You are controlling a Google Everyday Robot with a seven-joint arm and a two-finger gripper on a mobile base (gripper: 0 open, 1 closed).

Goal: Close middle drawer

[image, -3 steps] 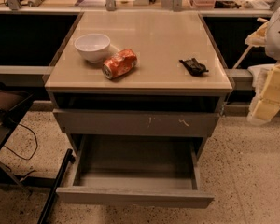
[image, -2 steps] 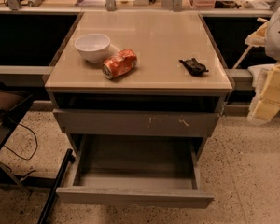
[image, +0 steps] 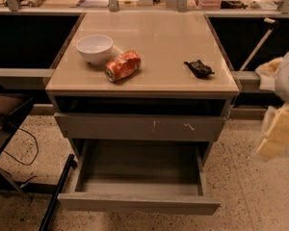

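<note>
Gripper (image: 279,133) lower, right of middle drawer (image: 139,205)

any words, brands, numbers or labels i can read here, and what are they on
No text here can be read.
Crushed can: orange-red and white print, too blurred to read.
Back-counter clutter: too small to read.
Scratched drawer front: only pale scratch marks, no lettering.
Middle drawer, pulled open: plain front, no label.
Claw, at the right edge beside the cabinet: no marking visible.
</note>
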